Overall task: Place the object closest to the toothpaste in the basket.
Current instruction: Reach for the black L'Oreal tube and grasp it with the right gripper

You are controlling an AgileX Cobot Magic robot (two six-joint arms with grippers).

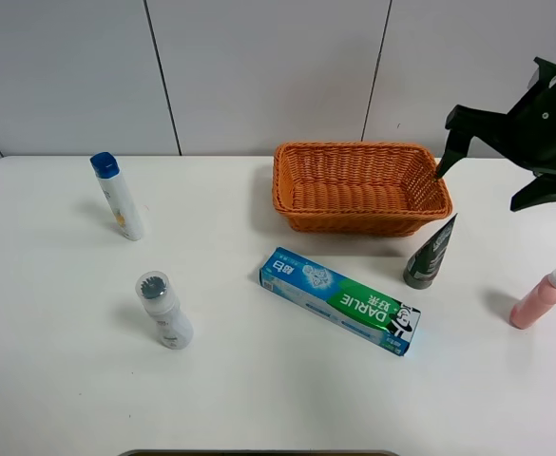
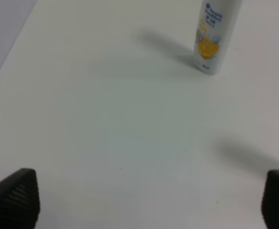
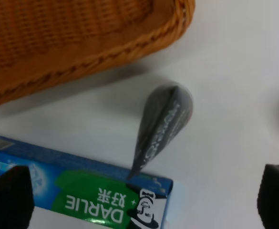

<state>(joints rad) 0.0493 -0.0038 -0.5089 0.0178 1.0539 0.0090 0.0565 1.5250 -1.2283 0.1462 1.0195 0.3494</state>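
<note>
The blue and green Darlie toothpaste box (image 1: 339, 299) lies flat at the table's middle front; it also shows in the right wrist view (image 3: 82, 191). A dark grey tube (image 1: 431, 254) stands on its cap just right of the box, in front of the orange wicker basket (image 1: 363, 147). In the right wrist view the tube (image 3: 163, 124) stands between the basket (image 3: 82, 47) and the box. My right gripper (image 1: 477, 190) hovers open above the tube and basket's right end, empty (image 3: 141, 200). My left gripper (image 2: 144, 200) is open and empty over bare table; the exterior view does not show it.
A white bottle with a blue cap (image 1: 118, 197) stands at the back left, also in the left wrist view (image 2: 215, 36). A white bottle with a grey cap (image 1: 163, 309) is at the front left. A pink bottle (image 1: 541, 298) stands at the far right.
</note>
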